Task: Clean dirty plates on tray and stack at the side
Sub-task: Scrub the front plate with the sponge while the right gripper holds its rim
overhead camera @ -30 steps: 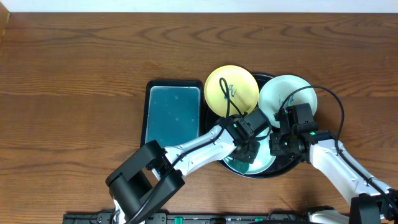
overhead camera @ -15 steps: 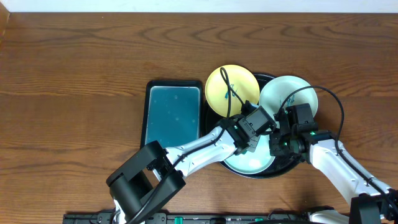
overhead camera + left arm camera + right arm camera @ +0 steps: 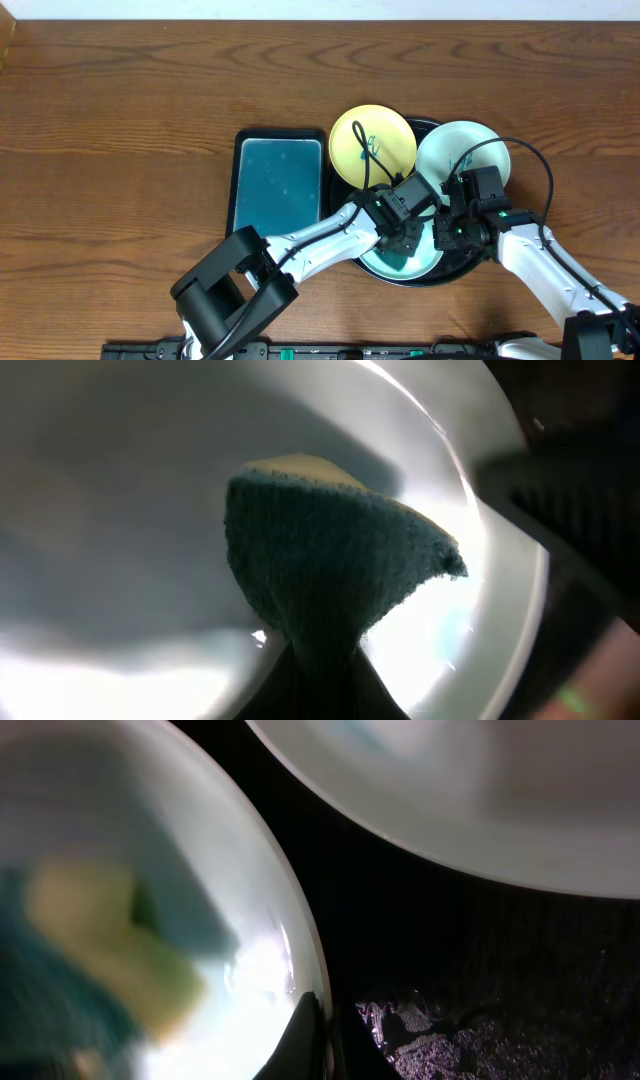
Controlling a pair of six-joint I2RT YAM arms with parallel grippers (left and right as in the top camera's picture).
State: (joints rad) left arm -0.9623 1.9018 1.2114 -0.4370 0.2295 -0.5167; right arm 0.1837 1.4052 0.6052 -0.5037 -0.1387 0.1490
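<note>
A round black tray [image 3: 455, 272] holds a yellow plate [image 3: 372, 142] with dark marks, a white plate [image 3: 465, 148] and a pale plate [image 3: 418, 265] at the front. My left gripper [image 3: 400, 245] is shut on a green-and-yellow sponge [image 3: 330, 560] and presses it on the pale plate [image 3: 120, 490]. My right gripper [image 3: 447, 235] is shut on the rim of that pale plate [image 3: 290, 935], one finger [image 3: 315, 1040] on each side of the rim. The sponge shows blurred in the right wrist view [image 3: 90, 960]. The white plate [image 3: 480, 790] lies just beyond.
A rectangular black tray [image 3: 279, 187] with a blue-green inside sits left of the round tray. Brown wooden table [image 3: 120, 120] lies all around. The black tray's floor [image 3: 500, 980] shows dark and speckled under my right gripper.
My left gripper moved the sponge up and right over the pale plate, then back down toward its middle. My right gripper has stayed on the rim.
</note>
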